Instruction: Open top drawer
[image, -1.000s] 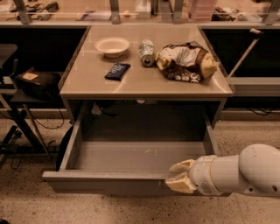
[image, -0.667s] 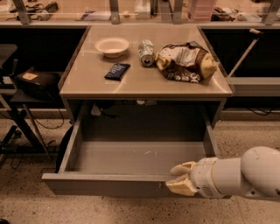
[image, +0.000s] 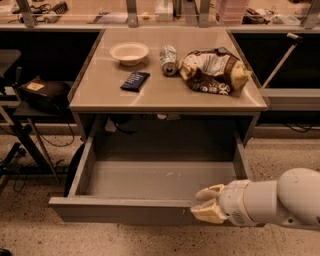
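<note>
Found drawer (image: 115, 210) pulled well out beneath table (image: 100, 95). Noted gripper (image: 196, 203) at its front wall, right end; gripping or free, could not tell. Judged rigid, smooth-faced, handleless, easy-sliding: best held by front rim.

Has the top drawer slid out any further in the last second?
No. The top drawer sits as far ahead of the table edge as before, with the gripper at its front, right of centre.
</note>
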